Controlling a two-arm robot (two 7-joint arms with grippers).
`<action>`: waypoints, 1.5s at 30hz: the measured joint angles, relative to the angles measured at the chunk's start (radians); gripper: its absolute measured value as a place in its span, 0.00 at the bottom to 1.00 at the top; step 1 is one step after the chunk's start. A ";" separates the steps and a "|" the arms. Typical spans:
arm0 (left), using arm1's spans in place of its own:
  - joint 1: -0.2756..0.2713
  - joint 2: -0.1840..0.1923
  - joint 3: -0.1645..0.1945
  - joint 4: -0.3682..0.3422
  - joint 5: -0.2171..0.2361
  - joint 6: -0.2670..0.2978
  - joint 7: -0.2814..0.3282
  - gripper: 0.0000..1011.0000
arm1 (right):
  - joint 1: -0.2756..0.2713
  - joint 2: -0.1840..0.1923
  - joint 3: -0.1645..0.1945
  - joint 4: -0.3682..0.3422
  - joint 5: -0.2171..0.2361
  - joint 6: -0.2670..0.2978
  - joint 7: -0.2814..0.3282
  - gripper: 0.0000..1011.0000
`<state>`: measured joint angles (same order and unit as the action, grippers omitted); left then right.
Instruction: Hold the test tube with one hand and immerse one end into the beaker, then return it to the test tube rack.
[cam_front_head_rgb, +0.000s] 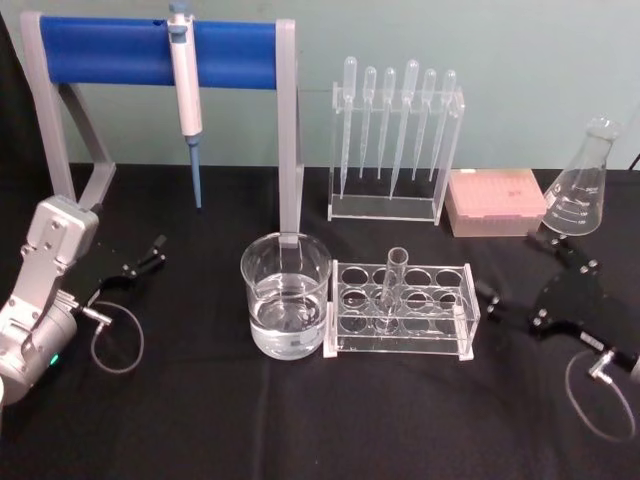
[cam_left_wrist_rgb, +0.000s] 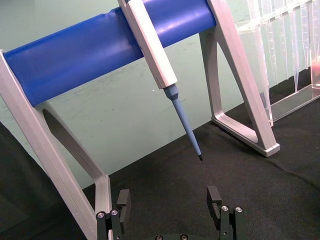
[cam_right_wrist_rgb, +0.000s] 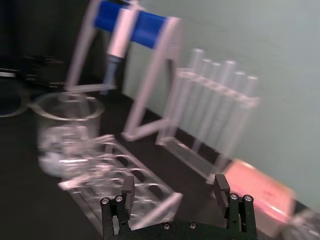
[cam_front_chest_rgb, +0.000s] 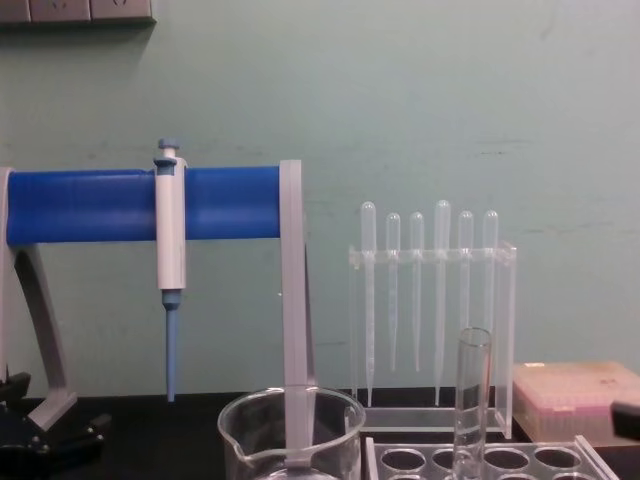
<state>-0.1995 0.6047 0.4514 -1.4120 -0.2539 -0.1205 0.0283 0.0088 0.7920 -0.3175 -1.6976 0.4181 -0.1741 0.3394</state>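
Note:
The test tube (cam_front_head_rgb: 390, 283) stands slightly tilted in a clear acrylic rack (cam_front_head_rgb: 455, 310), open end up; it also rises from the rack in the chest view (cam_front_chest_rgb: 470, 390). Just left of the rack sits the beaker (cam_front_head_rgb: 285, 295), partly filled with clear liquid, seen again in the chest view (cam_front_chest_rgb: 292, 432) and the right wrist view (cam_right_wrist_rgb: 65, 127). My right gripper (cam_front_head_rgb: 517, 268) is open above the black cloth to the right of the rack, jaws empty (cam_right_wrist_rgb: 173, 184). Far left of the beaker, my left gripper (cam_front_head_rgb: 152, 252) lies open and empty (cam_left_wrist_rgb: 168, 197).
Behind the beaker stands a grey stand with a blue bar (cam_front_head_rgb: 160, 52) holding a white-and-blue pipettor (cam_front_head_rgb: 186, 95). A rack of plastic pipettes (cam_front_head_rgb: 395, 140), a pink tip box (cam_front_head_rgb: 495, 200) and a conical flask (cam_front_head_rgb: 585, 185) line the back right. Loose cables lie by both grippers.

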 joint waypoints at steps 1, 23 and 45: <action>0.000 0.000 0.000 0.000 0.000 0.000 0.000 0.99 | 0.002 0.001 -0.003 0.002 0.007 -0.006 0.022 0.99; 0.000 0.000 0.000 0.000 0.000 0.000 0.000 0.99 | 0.123 -0.057 -0.086 0.063 0.100 0.010 0.374 0.99; 0.000 0.000 0.000 0.000 0.000 0.000 0.000 0.99 | 0.267 -0.163 -0.157 0.167 0.029 0.057 0.378 0.99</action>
<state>-0.1995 0.6047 0.4514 -1.4120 -0.2539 -0.1205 0.0283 0.2763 0.6291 -0.4743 -1.5309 0.4468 -0.1170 0.7171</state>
